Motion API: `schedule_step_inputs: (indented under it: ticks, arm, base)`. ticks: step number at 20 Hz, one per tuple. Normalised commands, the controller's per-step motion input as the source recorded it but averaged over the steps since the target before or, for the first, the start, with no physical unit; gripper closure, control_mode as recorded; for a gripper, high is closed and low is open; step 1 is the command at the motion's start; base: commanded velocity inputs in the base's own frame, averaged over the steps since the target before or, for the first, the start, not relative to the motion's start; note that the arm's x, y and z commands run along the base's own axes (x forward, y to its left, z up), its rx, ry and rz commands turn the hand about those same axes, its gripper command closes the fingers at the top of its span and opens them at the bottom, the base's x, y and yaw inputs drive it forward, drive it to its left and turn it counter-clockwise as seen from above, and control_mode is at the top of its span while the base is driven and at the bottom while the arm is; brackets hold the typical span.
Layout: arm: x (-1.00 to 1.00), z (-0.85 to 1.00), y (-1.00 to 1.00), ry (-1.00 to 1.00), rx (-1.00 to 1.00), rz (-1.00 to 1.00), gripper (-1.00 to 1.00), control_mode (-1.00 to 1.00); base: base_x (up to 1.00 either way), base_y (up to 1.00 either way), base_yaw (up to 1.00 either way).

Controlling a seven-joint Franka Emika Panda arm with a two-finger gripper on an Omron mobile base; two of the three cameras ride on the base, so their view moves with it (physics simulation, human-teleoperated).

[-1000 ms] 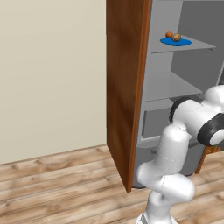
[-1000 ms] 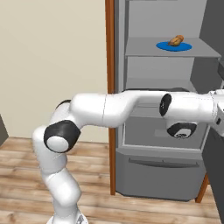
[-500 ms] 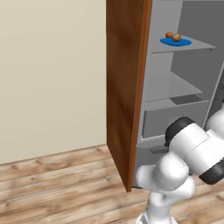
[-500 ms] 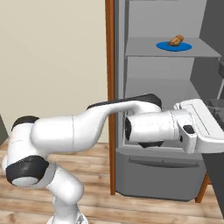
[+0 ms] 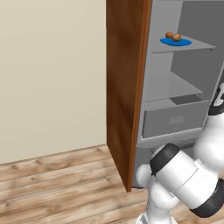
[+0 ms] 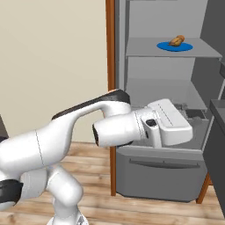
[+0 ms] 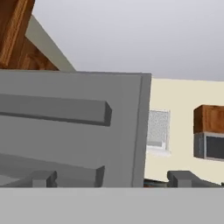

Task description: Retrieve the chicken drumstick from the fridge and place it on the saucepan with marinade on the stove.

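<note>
step: reach | we see the chicken drumstick on a blue plate, upper shelf of the open fridge | gripper fingers spread wide, holding nothing | advice: we raise the hand above the shelf edge, approach level, centre on the meat.

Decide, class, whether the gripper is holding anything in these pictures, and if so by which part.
Nothing is held. The gripper is open and empty, and the chicken drumstick lies on its blue plate on a fridge shelf.
</note>
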Motion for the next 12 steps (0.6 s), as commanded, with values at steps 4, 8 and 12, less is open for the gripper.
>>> schedule_step_inputs:
  ticks: [4,8,12]
  arm:
    - [0.00,0.74,0.99,0.27,0.00,0.08,-1.00,-1.00]
    - [0.00,0.74,0.90,0.25,0.00,0.08,-1.00,-1.00]
    - [0.00,0.71,0.75,0.15,0.07,0.01,-1.00,-1.00]
  base:
    - [0.00,0.00,0.00]
    - [0.00,0.00,0.00]
    - [0.00,0.00,0.00]
